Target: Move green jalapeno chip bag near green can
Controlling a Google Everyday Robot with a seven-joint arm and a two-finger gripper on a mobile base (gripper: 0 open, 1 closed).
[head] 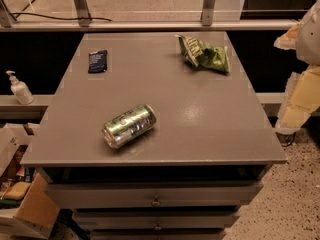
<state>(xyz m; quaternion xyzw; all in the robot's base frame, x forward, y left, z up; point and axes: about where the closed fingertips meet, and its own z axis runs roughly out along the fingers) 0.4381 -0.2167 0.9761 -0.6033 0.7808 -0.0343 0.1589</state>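
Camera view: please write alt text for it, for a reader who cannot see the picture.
A green can lies on its side near the front of a grey table, far from the green jalapeno chip bag at the back right. A dark blue packet lies at the back left, and the gripper hangs beside the table's right edge.

Cam: single, high, off desk (200,119) front edge, tilted down twd back edge.
Range: mid; whole top plus drawers (155,193).
Side: gripper (289,38) at frame right, past desk's right edge.
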